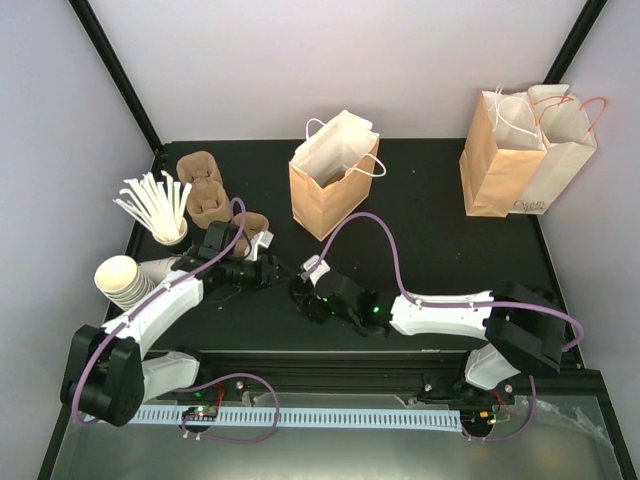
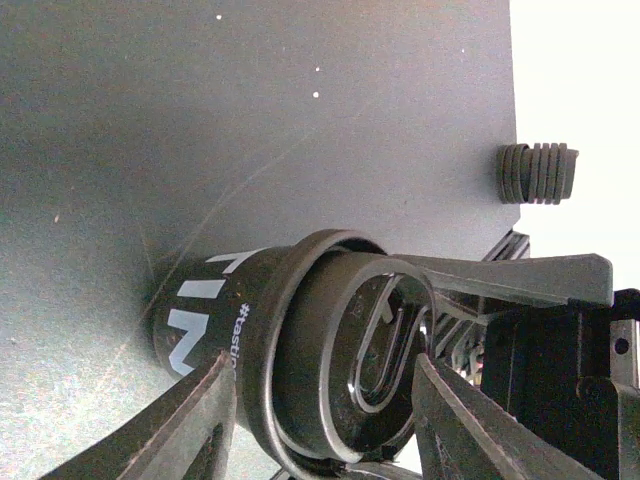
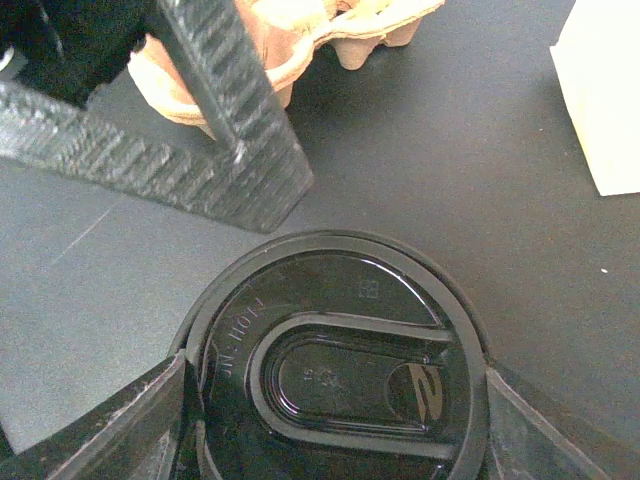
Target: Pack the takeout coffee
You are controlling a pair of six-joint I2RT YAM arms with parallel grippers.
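The takeout coffee (image 1: 302, 290) stands upright on the black table between the two arms. It is a small cup with a black printed band (image 2: 205, 320) and a glossy black lid (image 3: 340, 370). My right gripper (image 3: 335, 425) is shut on it, one finger pressed to each side of the lid's rim. My left gripper (image 2: 325, 405) straddles the same cup from the other side, and its jaws stand open with a slight gap. In the right wrist view a left finger (image 3: 235, 130) ends just short of the lid.
An open brown paper bag (image 1: 330, 185) stands behind the cup, and other bags (image 1: 525, 150) stand at the back right. Brown pulp carriers (image 1: 205, 190) lie at the back left. Beside them are white stirrers in a cup (image 1: 160, 205) and stacked lidless cups (image 1: 125, 280).
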